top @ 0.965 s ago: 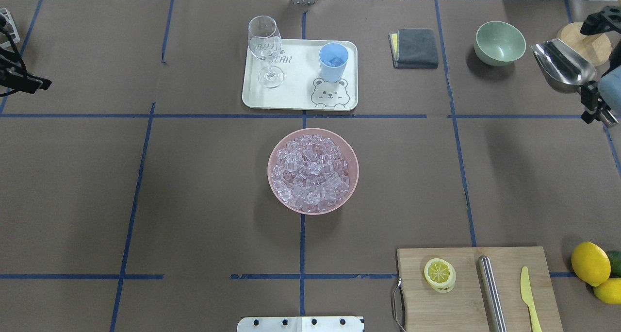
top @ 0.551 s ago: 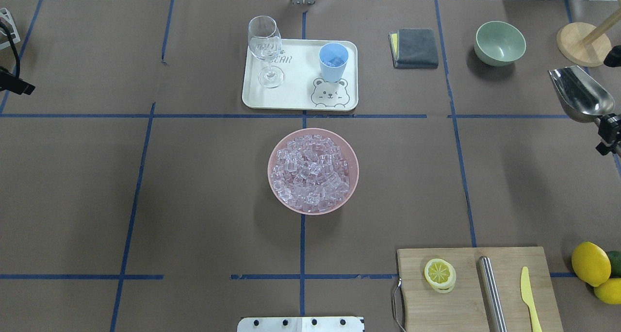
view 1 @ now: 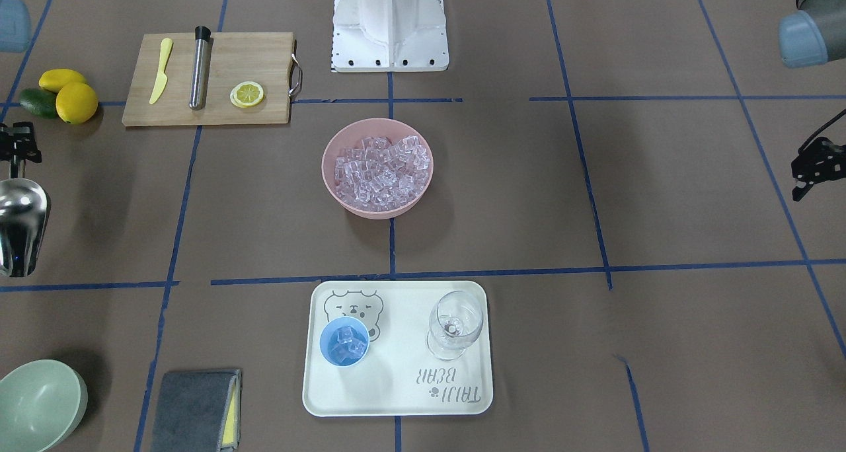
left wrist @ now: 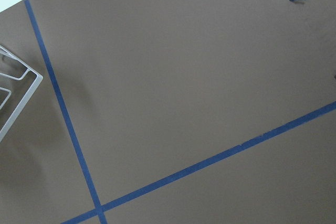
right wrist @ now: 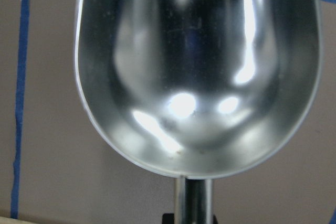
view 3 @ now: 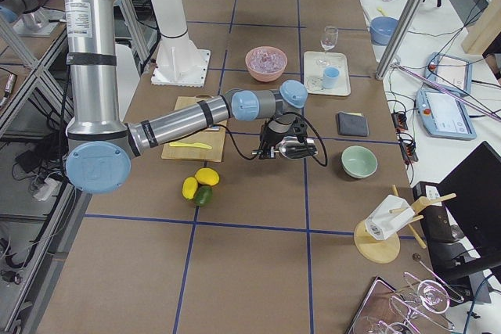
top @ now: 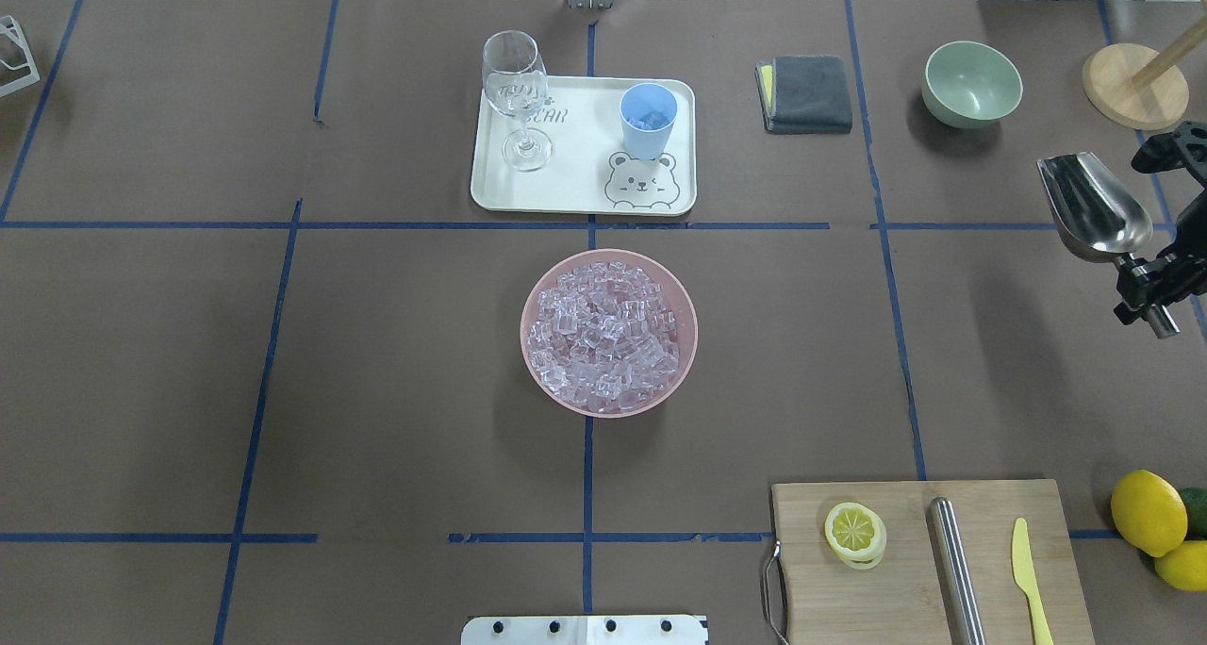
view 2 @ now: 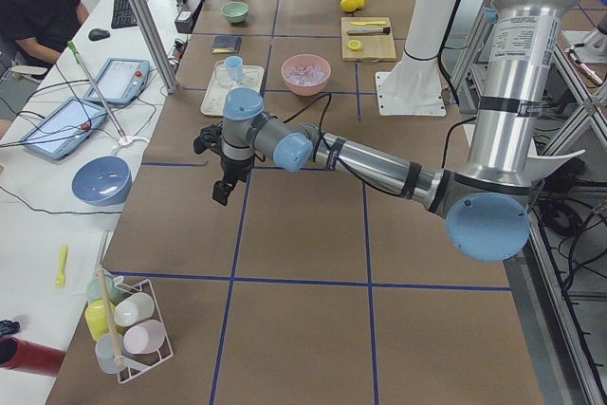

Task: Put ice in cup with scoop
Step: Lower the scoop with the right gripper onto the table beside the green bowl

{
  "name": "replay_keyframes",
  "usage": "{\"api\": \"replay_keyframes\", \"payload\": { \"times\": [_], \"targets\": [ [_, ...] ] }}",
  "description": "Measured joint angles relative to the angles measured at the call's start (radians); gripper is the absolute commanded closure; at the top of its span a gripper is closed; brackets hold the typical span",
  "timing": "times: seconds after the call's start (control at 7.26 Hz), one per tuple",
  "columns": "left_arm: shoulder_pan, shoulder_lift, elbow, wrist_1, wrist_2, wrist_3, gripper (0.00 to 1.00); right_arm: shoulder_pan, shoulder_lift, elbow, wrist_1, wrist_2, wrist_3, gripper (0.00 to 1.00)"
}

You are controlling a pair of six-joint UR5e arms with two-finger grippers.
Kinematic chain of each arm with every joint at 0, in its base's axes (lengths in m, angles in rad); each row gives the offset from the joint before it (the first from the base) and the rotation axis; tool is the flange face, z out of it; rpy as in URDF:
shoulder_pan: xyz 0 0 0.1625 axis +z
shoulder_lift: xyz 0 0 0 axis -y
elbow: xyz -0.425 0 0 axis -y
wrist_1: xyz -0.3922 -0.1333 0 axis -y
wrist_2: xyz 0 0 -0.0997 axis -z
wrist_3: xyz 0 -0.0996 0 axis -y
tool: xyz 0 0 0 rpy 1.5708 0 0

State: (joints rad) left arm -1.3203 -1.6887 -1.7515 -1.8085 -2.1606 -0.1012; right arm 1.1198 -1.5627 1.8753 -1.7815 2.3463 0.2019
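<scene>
- Nearest the robot's base, on its right, you are seeing a board (top: 905, 579) lying on the tabletop (top: 377, 390). It is carrying a lemon slice (top: 854, 532), a steel cylinder (top: 957, 570) and a yellow knife (top: 1028, 570), and lemons (top: 1147, 511) are sitting just beside it.
- In the middle, a pink bowl (top: 525, 334) is holding a heap of ice (top: 603, 334).
- Out at the right edge, a little farther than the bowl, your right fingers (top: 1134, 298) are clenching the rod handle of the scoop (top: 1094, 202). They are holding it above the tabletop with its open front pointing away from the robot. The wrist view is showing only bare shiny steel in its trough.
- At the opposite edge, the left fingers (view 1: 807, 171) are hanging over the tabletop, well apart from the bowl and tray; they are wide open.
- Farther on, a tray (top: 575, 178) is carrying the cup (top: 648, 122) upright on its right part, just beyond a printed bear, with a few cubes (view 1: 345, 346) lying inside it. A wine glass (top: 517, 98) is standing on the tray's left part.
- Farthest, right of the tray, a folded cloth (top: 809, 93) and a green bowl (top: 971, 84) are sitting near each other, not touching.
</scene>
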Motion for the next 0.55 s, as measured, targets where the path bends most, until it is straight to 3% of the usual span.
{"api": "replay_keyframes", "payload": {
  "times": [0.55],
  "targets": [
    [-0.018,0.002,0.021,-0.062,0.004,0.004,0.0,-0.137,-0.005,-0.027,0.044,0.061,0.191,1.0]
  ]
}}
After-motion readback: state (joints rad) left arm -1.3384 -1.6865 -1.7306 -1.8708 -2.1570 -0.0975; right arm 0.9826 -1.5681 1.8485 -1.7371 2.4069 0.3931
